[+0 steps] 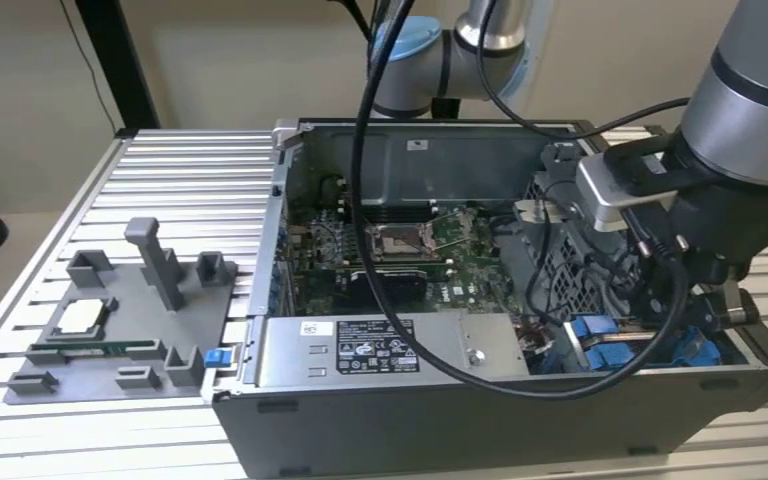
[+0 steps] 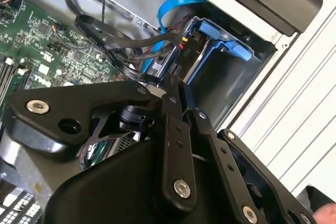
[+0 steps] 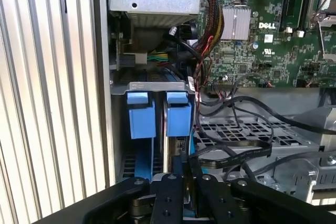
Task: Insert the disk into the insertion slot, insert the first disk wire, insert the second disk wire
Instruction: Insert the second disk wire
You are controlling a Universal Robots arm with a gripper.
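Note:
The disk stands on edge in the insertion slot at the case's front corner on the exterior view's right, its blue carrier up against a second blue tab. My gripper hovers right over the disk's end, jaws pressed together. A flat black disk wire loops across the case and ends at the fingertips, apparently pinched between them. A blue ribbon wire curves down beside the carrier.
The grey power-supply box lines the case's front wall. The motherboard and cable bundles fill the middle. A perforated metal cage lies beside the slot. A grey fixture with parts rests on the slatted table.

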